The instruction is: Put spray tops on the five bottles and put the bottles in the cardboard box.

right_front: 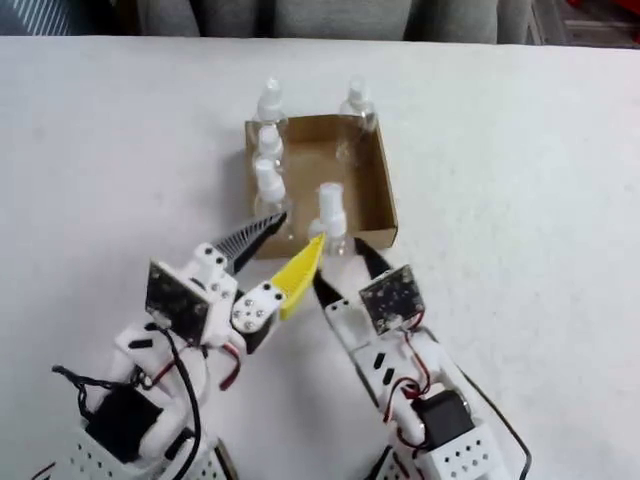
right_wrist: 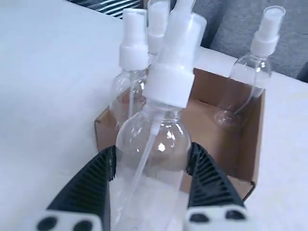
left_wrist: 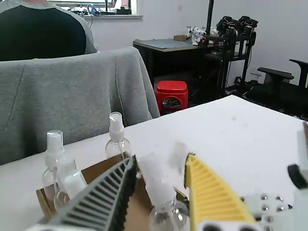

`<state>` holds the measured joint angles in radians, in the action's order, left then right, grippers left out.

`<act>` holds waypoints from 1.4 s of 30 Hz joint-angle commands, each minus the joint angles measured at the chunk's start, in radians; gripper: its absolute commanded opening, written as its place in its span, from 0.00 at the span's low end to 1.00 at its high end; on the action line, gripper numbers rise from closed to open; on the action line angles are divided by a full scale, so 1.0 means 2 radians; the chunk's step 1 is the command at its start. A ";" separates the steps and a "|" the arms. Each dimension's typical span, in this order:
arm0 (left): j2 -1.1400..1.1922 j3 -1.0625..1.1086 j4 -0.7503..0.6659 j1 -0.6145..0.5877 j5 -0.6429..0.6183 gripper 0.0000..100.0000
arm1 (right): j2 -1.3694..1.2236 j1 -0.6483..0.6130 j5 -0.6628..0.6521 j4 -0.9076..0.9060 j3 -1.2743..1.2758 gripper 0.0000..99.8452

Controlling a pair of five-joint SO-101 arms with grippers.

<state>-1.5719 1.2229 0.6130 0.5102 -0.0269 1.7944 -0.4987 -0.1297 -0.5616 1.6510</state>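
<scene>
High view, taken left to right: one white worktop [right_front: 520,150] carries one open cardboard box [right_front: 385,200], five clear bottles and two arms. Every one of the five bottles wears a white spray top.

At about 7 o'clock from the box is the left gripper [right_front: 298,232], with one grey and one yellow finger. They are spread wide apart and hold nothing. In the left wrist view the spray top [left_wrist: 154,183] of the nearest bottle stands in the gap between them, and I cannot tell whether either finger touches it.

A row of three bottles [right_front: 268,142] stands upright inside the box along its 9 o'clock wall, one behind another, running up to the 11 o'clock corner.

The fifth bottle [right_front: 330,215] is at the box's 6 o'clock edge, upright. Whether its base rests on the box floor is hidden.

The fourth bottle [right_front: 357,100] stands alone in the 1 o'clock corner of the box, apart from the others.

At 5 o'clock from the box, the right gripper [right_wrist: 151,159] has its two black fingers closed against opposite sides of the fifth bottle's round body.
</scene>
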 commanded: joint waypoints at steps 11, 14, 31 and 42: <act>0.030 0.028 0.081 0.056 0.019 0.17 | 0.005 0.094 0.058 0.066 -0.008 0.02; -0.002 0.061 0.092 0.104 0.072 0.15 | 0.005 0.092 0.059 0.079 -0.009 0.02; -0.035 0.201 -0.065 0.135 0.091 0.02 | 0.004 -0.007 0.059 0.067 -0.041 0.02; -0.033 0.201 -0.064 0.133 0.091 0.02 | 0.004 -0.009 0.059 -0.042 -0.096 0.02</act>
<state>-1.6287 1.6356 0.5178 0.7710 0.1465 1.7944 -0.5063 -0.0192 -0.6214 1.5251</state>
